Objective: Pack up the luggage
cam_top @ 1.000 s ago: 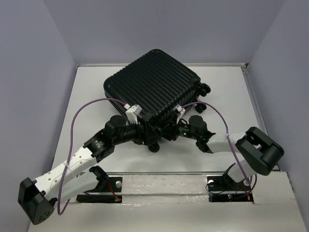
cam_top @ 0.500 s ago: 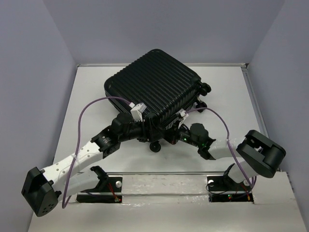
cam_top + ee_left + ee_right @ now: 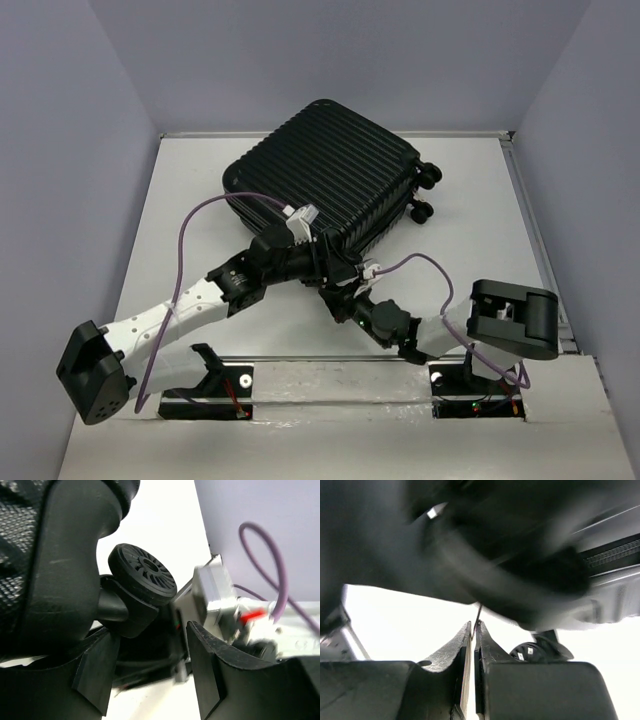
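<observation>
The luggage [image 3: 320, 170], a closed black ribbed suitcase, lies flat at the back middle of the white table. My left gripper [image 3: 335, 268] is at its near corner. In the left wrist view the left gripper [image 3: 150, 630] is open, with a black caster wheel [image 3: 145, 575] just above the gap and the dark shell [image 3: 65, 555] to the left. My right gripper [image 3: 340, 298] is low under that same corner. In the right wrist view the right gripper [image 3: 474, 625] is shut on a thin dark tab [image 3: 478, 614] that hangs from the blurred luggage [image 3: 520, 540].
Two more caster wheels [image 3: 428, 178] stick out on the suitcase's right side. Grey walls close in the table on the left, back and right. Purple cables [image 3: 200, 215] loop over the left arm. The arm mounts [image 3: 340, 385] line the near edge.
The suitcase has shifted toward the back right. The left gripper has moved a little to the right and the right gripper a little toward the near edge; the right arm has folded back close to its base.
</observation>
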Available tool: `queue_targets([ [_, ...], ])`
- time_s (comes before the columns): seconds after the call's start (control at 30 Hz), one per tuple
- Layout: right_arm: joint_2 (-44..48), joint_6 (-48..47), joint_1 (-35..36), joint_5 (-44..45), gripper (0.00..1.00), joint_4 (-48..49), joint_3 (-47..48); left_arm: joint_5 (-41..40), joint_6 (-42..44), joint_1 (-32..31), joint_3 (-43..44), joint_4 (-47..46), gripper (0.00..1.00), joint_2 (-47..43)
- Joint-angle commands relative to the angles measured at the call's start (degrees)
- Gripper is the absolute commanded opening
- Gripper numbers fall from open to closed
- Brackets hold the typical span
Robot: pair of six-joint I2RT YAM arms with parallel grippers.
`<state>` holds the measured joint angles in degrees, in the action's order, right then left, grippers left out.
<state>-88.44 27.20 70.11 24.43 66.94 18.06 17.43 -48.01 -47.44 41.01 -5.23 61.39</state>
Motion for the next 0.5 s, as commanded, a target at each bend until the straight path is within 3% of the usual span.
queue_targets([
  [0.0, -5.7, -4.7, 10.5, 10.1, 0.07, 13.0, 4.8, -8.6, -0.7, -1.2, 7.9, -14.4, 0.66, 0.7],
  [0.07, -8.8, -10.2, 13.6, 16.1, 0.07, 16.3, 8.7, -9.4, -1.2, -2.9, 9.9, -14.5, 0.66, 1.7],
  [0.17, -12.6, -17.4, 17.5, 20.8, 0.07, 18.8, 14.2, -9.3, -0.9, -5.3, 13.6, -13.4, 0.75, 4.3],
  [0.47, -22.4, -26.1, 18.0, 26.1, 0.07, 24.4, 23.0, -5.1, 0.2, -9.6, 22.0, -8.7, 0.96, 10.4],
])
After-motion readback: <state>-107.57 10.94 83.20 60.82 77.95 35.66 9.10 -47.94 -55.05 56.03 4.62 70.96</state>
